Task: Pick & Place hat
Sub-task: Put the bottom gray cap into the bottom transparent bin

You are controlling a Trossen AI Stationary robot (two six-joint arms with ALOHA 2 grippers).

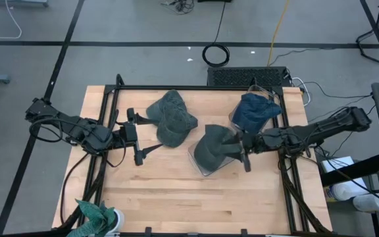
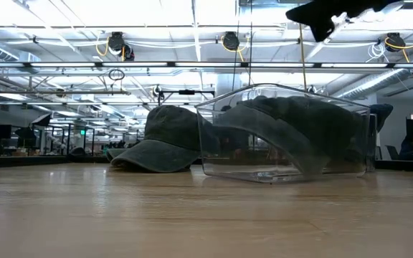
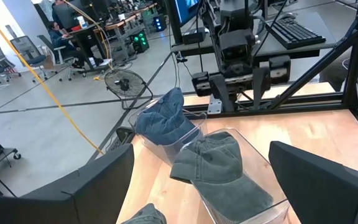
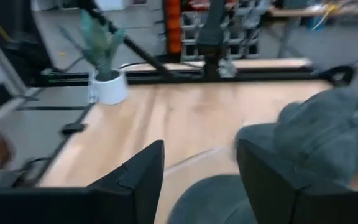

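Hovering right end effector (image 1: 245, 153) spread over soft grey hat (image 1: 210, 146) in clear bin (image 1: 202, 167), left end effector (image 1: 139, 137) spread.

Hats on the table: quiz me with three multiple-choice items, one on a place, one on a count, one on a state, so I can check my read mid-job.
1. Where is the blue hat?
A. in a clear bin at the table's far right
B. on the bare wood by the left gripper
C. beside the potted plant

2. How many hats show in the high view?
A. two
B. four
C. five

3. How does the left gripper stand?
A. shut on a hat
B. open, holding nothing
C. shut on a bin

Answers:
1 A, the left wrist view shows it sitting in a clear bin beyond the nearer bin.
2 B, two green hats on the wood, a dark hat in the nearer clear bin, and the blue one.
3 B, its fingers stand spread with only table between them, near the green hats.
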